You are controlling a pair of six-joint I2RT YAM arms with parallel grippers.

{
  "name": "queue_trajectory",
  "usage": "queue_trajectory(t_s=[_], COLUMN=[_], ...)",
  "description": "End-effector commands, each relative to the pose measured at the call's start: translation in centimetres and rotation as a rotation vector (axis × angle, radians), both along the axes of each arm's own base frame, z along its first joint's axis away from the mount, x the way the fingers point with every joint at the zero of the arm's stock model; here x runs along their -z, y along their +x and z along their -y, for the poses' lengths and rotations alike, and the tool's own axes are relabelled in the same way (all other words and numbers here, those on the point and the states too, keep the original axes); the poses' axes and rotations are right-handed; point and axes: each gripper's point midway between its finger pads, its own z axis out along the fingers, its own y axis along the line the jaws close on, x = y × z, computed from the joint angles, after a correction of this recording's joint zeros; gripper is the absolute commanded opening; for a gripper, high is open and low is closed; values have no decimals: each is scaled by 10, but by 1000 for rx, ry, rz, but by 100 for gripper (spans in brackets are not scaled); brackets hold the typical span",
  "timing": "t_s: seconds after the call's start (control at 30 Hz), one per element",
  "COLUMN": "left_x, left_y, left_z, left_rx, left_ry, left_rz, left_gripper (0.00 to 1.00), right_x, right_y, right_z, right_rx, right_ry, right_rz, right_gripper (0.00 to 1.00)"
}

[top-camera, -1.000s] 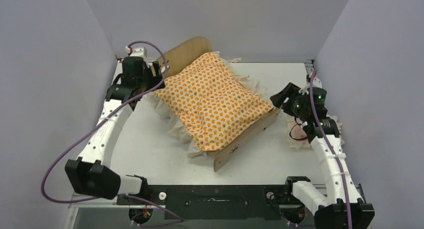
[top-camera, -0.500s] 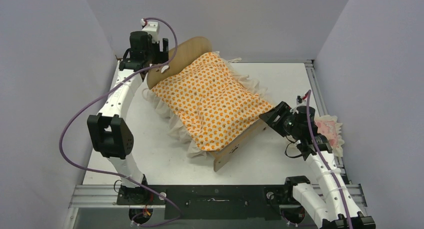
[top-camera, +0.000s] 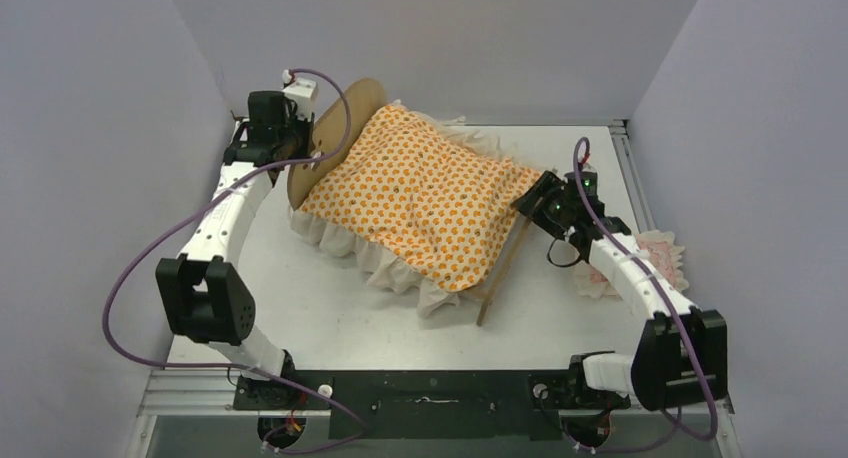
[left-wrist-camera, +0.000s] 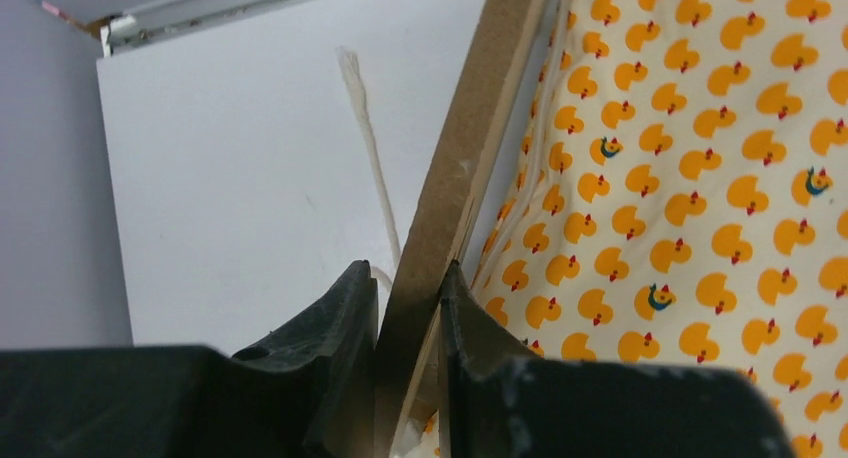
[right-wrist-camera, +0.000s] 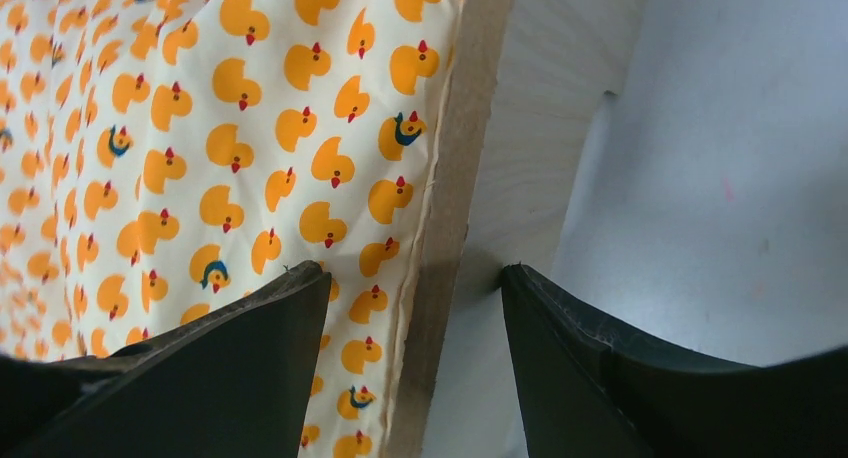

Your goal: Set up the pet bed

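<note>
Landmark: pet bed [top-camera: 318,173], lying diagonally mid-table [top-camera: 330,323].
- Near side of bed: bare table as far as the arm bases [top-camera: 270,373]; passable.
- Far right of bed: bare corner up to the back wall [top-camera: 480,48]; passable.
- Headboard end: left gripper [left-wrist-camera: 408,278] clamped on the board, left wall [top-camera: 100,178] close behind; tight.
- Footboard end: right gripper [right-wrist-camera: 415,273] straddling the board, jaws apart.
- Right of bed: pink pillow [top-camera: 662,253] at the table edge, partly under the right arm.
- Over bed: duck-print mattress [top-camera: 420,198], with ruffles spilling over the long sides.

The duck-print mattress [top-camera: 430,198] covers most of the base of the pet bed [top-camera: 312,176] — only headboard and footboard edges and a bit of base at the near corner show. The frilled pillow [top-camera: 665,253] sits half hidden behind the right arm [top-camera: 630,273], its pattern too small to tell.
</note>
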Motion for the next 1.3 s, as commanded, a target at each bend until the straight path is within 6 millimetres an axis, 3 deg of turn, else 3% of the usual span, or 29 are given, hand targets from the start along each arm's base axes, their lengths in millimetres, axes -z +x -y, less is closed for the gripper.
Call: queue_trajectory(t_s=[0.0,0.17,0.3,0.37,0.4,0.57,0.7,0.8,0.97,1.13,1.27], left_x=[-31,-22,-40,-58,-69,-129,-159,-159,-115,-73,-39], left_y=[-53,-118,-155,-165,-169,-186,-200,-211,-233,-281,-312], left_z=[-30,-52,-71,-75,-75,-62,-12,43,138,242,305], left_rx=[-227,-346,-430,-450,-452,-430,-294,-157,39,238,344], left_ry=[-7,-7,21,20,11,-58,-95,-127,-136,-151,-145], left_rz=[34,5,47,75,90,188,238,232,142,88,32], left_gripper=[8,8,24,44,49,65,68,68,68,68,67], right_x=[-40,-46,-56,-70,-75,-100,-106,-105,-91,-83,-77], right_y=[58,107,123,124,123,89,48,18,-23,-57,-76], right_z=[-44,-62,-57,-47,-41,-11,13,23,27,29,36], right_rx=[-171,-251,-295,-299,-295,-243,-156,-117,-129,-121,-82], right_ry=[45,14,-80,-141,-171,-303,-342,-344,-323,-285,-272], right_rz=[154,182,193,208,209,223,234,245,237,261,269], right_gripper=[63,63,63,63,64,65,66,66,68,72,72])
